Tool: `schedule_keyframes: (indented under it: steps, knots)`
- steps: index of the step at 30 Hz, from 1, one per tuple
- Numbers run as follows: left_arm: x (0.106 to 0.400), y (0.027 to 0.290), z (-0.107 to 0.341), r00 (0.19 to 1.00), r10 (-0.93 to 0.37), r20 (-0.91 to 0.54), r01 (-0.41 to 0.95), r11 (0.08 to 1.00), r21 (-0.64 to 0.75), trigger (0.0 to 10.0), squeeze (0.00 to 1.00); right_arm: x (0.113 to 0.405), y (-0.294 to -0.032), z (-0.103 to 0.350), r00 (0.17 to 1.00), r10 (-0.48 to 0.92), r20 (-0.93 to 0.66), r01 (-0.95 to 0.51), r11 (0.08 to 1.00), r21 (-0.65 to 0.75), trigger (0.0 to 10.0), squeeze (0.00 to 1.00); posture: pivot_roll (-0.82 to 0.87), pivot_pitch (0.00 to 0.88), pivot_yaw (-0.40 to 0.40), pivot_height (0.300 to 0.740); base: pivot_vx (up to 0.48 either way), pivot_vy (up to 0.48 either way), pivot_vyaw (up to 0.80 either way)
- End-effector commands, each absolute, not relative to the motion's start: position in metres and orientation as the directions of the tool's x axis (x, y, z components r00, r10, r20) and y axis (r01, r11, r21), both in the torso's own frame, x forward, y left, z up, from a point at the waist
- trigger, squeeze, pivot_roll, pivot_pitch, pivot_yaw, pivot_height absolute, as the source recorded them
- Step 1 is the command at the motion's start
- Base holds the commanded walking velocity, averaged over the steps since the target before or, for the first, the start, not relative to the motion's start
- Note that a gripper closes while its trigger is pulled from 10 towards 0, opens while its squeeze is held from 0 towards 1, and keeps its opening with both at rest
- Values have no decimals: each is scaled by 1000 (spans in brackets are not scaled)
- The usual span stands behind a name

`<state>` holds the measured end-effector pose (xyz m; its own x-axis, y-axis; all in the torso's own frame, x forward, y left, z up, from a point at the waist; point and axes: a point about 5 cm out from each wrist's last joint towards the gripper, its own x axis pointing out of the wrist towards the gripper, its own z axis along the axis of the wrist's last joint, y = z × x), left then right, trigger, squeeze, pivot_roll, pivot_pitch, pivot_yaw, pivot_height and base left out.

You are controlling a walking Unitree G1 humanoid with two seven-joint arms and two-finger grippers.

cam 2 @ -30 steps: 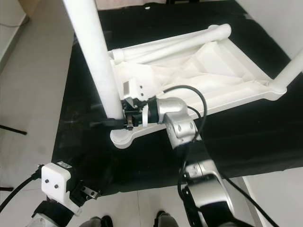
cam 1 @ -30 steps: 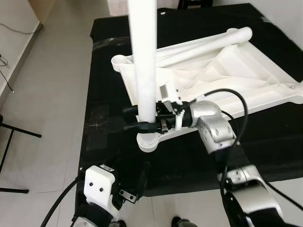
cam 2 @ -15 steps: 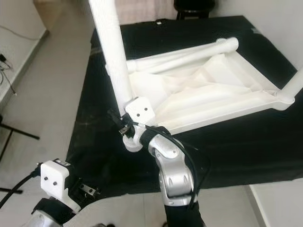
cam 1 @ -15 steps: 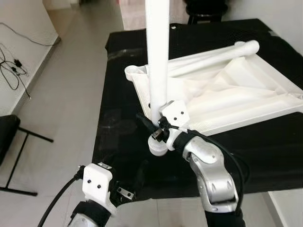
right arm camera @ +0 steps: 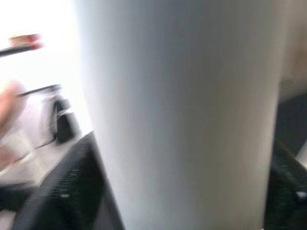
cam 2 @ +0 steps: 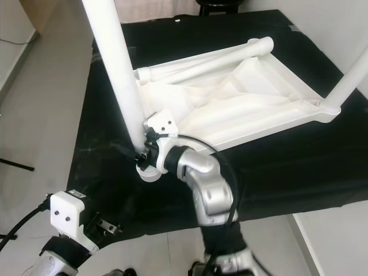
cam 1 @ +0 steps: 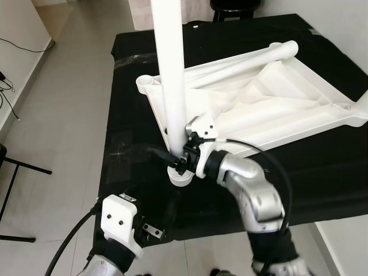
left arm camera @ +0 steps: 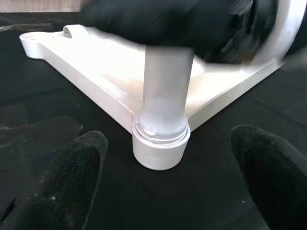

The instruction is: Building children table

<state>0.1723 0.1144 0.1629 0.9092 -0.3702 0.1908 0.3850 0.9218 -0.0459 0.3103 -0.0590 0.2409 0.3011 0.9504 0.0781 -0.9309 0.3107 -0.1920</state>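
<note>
1. The white tabletop (cam 1: 276, 103) is lying upside down on a black cloth (cam 1: 132, 86), its underside facing up.
2. A white table leg (cam 1: 171, 86) is standing upright in the corner socket (cam 1: 179, 175) nearest the robot, its long axis running straight up out of frame.
3. A second leg (cam 2: 345, 86) is rising from the near right corner, and a third leg (cam 1: 241, 60) is lying flat along the tabletop's far edge, pointing from the left corner toward the right.
4. The right gripper (cam 1: 175, 156) is clamping the upright leg just above the socket, its black fingers (right arm camera: 79, 177) pressing either side of the tube.
5. The left gripper (left arm camera: 168, 191) is hovering low near the cloth's near edge, fingers (left arm camera: 67, 182) spread wide and holding nothing, aimed at the socket.
</note>
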Motion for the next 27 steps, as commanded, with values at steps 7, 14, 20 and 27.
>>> schedule_keyframes:
  steps: [7, 14, 20, 27]
  knots:
    - [167, 114, 159, 917, -364, 163, 377, 925, -54, 10000, 0, 326, -59, 250, 26, 999, 27, -979, 31, -201, 10000, 0, 49, 242, 8, 740, 0, 0, 0]
    - [161, 113, 159, 918, -365, 153, 378, 924, -59, 10000, 0, 342, -49, 260, -94, 995, 18, -985, -90, -146, 0, 0, 70, 257, 9, 740, 0, 0, 0]
    - [160, 112, 159, 919, -365, 150, 377, 924, -61, 10000, 0, 346, -49, 260, -122, 992, 40, -983, -115, -143, 0, 0, 69, 260, 8, 740, 0, 0, 0]
    - [162, 111, 158, 919, -366, 149, 379, 923, -66, 10000, 0, 350, -60, 252, -65, 994, 90, -990, -53, -134, 0, 0, 50, 252, 10, 740, 0, 0, 0]
